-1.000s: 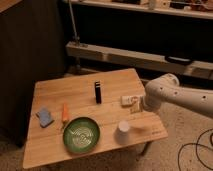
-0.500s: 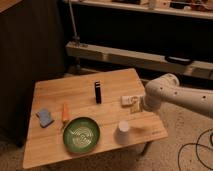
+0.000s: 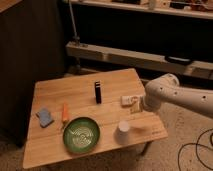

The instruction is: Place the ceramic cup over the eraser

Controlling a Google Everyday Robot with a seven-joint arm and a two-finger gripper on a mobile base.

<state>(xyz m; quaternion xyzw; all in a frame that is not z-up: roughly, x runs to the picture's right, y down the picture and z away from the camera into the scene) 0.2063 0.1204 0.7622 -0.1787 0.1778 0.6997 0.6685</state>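
On the table [image 3: 55, 95], 1 ceramic cup [image 3: 123, 131] stands apart from the upright eraser [image 3: 98, 92]. The gripper [image 3: 136, 106] is at the right edge; we cannot tell its state.

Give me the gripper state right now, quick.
Gripper: state cannot be told. It is well above the right side of the table, by the white-and-beige piece, apart from the ceramic cup.
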